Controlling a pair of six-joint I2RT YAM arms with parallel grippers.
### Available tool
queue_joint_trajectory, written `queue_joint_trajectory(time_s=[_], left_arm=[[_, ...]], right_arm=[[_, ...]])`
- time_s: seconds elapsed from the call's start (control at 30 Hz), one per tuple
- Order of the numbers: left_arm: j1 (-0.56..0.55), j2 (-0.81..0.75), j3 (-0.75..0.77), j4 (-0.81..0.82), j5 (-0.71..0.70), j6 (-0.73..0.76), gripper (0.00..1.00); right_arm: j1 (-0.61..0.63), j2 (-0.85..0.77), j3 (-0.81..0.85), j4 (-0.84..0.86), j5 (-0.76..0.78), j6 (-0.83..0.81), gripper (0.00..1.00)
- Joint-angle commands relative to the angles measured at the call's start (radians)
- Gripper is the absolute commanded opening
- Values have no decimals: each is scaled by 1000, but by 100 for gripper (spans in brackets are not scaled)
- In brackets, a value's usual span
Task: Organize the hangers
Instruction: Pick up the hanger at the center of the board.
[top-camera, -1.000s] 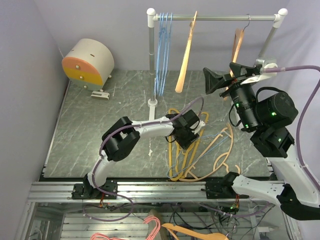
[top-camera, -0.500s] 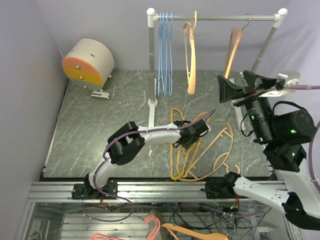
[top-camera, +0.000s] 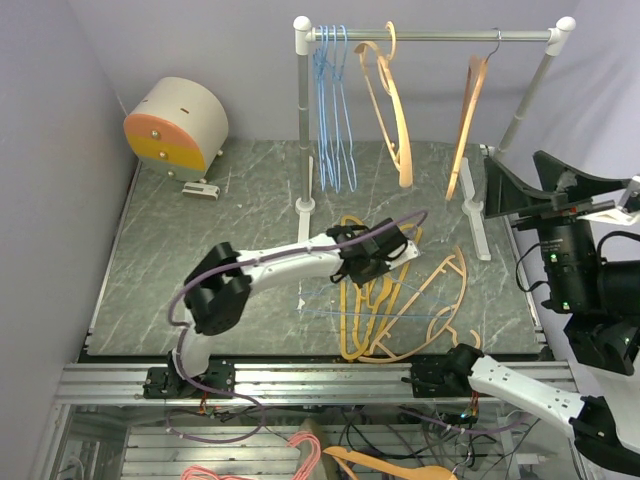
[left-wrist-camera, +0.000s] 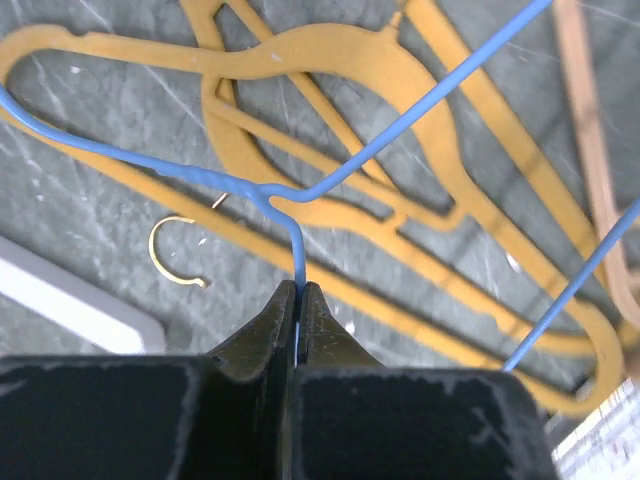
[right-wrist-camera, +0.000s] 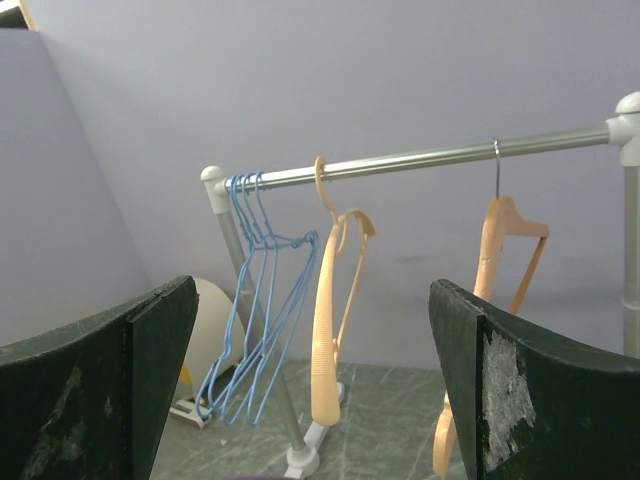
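Observation:
On the rack's rail (top-camera: 430, 35) hang several blue wire hangers (top-camera: 333, 120), an orange hanger (top-camera: 392, 100) and a tan hanger (top-camera: 468, 110). A pile of orange hangers (top-camera: 395, 330) lies on the table with a blue wire hanger (top-camera: 372, 315) across it. My left gripper (top-camera: 388, 268) is over the pile. In the left wrist view this gripper (left-wrist-camera: 300, 288) is shut on the neck of the blue wire hanger (left-wrist-camera: 285, 200). My right gripper (top-camera: 530, 185) stands open and empty at the right, facing the rack. Between its fingers (right-wrist-camera: 540, 390) the hung hangers (right-wrist-camera: 330, 330) show far off.
A round white and orange drawer box (top-camera: 175, 128) stands at the back left. The rack's white feet (top-camera: 478, 225) rest on the mat. A hanger's small gold hook lies by the pile. Pink hangers (top-camera: 290, 455) lie below the table's front rail.
My left gripper has closed on the blue wire hanger's neck. My right arm has drawn back to the right, away from the rack. The orange hanger on the rail has swung round.

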Motion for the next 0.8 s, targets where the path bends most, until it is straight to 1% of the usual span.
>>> queue_joint_trajectory(time_s=[0.0, 0.07, 0.17, 0.23, 0.37, 0.4, 0.43, 0.5, 0.57, 0.6, 0.67, 0.77], left_arm=[[25, -156, -25, -86, 177, 141, 7], [55, -177, 2, -183, 308, 204, 7], [110, -214, 24, -309, 484, 298, 7], [140, -250, 32, -372, 545, 351, 7], [233, -339, 41, -487, 664, 455, 7], [256, -362, 39, -518, 710, 498, 7], [276, -384, 40, -584, 765, 559, 7], [307, -431, 31, -638, 845, 639, 7], [331, -477, 20, -693, 930, 725, 7], [339, -496, 14, -704, 964, 753, 7], [343, -520, 29, -752, 1025, 810, 7], [369, -546, 69, -812, 1135, 871, 7]], right_arm=[[3, -14, 28, -5, 40, -20, 100], [5, -19, 42, -9, 67, -29, 100], [7, -19, 67, -22, 184, -43, 100], [9, -23, 71, -31, 247, -58, 100], [19, -9, 82, -70, 296, -99, 100], [25, -1, 82, -75, 311, -110, 100], [33, 9, 80, -81, 329, -118, 100], [60, 15, 66, -85, 336, -133, 100], [98, 15, 33, -95, 326, -143, 100], [121, 9, 14, -105, 296, -150, 100], [171, -13, -32, -128, 212, -147, 100], [231, -30, -60, -221, 68, -108, 100]])
